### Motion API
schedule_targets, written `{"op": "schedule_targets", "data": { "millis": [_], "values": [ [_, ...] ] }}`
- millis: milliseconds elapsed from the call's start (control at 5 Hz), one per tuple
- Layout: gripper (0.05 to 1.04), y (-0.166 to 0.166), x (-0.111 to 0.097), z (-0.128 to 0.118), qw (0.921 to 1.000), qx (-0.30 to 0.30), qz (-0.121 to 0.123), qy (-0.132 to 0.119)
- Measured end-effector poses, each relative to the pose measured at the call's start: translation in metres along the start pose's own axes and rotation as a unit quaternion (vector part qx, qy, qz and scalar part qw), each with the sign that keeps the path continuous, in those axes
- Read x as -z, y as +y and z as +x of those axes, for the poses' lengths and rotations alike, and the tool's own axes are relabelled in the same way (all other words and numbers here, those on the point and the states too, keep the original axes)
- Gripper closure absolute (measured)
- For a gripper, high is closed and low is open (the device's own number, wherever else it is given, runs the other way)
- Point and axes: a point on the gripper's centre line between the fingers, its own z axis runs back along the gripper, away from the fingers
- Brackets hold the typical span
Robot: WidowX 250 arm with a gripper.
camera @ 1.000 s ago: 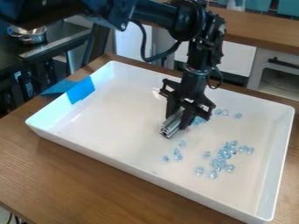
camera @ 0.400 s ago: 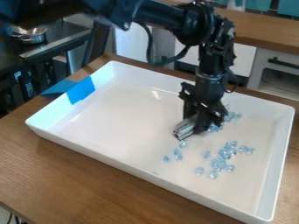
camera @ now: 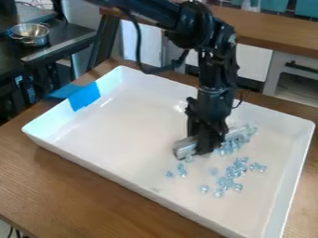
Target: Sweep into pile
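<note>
My gripper [camera: 206,145] hangs over the middle right of the white tray, low against its floor, shut on a silvery bar [camera: 185,148]. The bar lies crosswise, one end poking out at the gripper's left and the other running up to the right. Clear blue beads [camera: 228,147] lie against the bar's right part. A looser cluster of beads [camera: 231,171] spreads on the floor to the lower right of the gripper. A few small beads [camera: 181,170] sit just below the bar's left end. The gripper hides the bar's middle.
The tray's raised wall [camera: 124,173] runs all around the work area on a wooden table [camera: 74,186]. Blue tape [camera: 84,96] covers part of the left wall. A metal pot [camera: 29,32] stands on a black stove at the upper left.
The gripper first moved right, then came a little back left and down, with the bar now turned more crosswise. Beads are gathered along the bar, and the tray and loose beads have shifted slightly left.
</note>
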Motion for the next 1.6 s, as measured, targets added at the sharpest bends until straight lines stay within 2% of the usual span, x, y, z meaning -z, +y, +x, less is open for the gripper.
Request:
{"op": "schedule_targets", "data": {
  "millis": [200,400,600,800,1000,1200,1400,1600],
  "values": [
    [0.700,-0.010,-0.003,-0.017,0.9996,0.023,-0.013,0.013],
    [0.699,-0.029,-0.006,-0.028,0.9987,0.043,-0.022,0.014],
    [0.700,-0.048,-0.006,-0.024,0.9976,0.061,-0.031,0.006],
    [0.700,-0.051,-0.007,-0.024,0.9971,0.066,-0.036,-0.003],
    [0.699,-0.029,-0.039,-0.031,0.9980,0.034,-0.045,-0.028],
    [0.700,0.028,-0.082,-0.051,0.9966,-0.029,-0.045,-0.063],
    [0.700,0.060,-0.092,-0.071,0.9950,-0.077,-0.012,-0.062],
    [0.699,0.071,-0.076,-0.087,0.9882,-0.146,0.043,-0.019]
  ]
}}
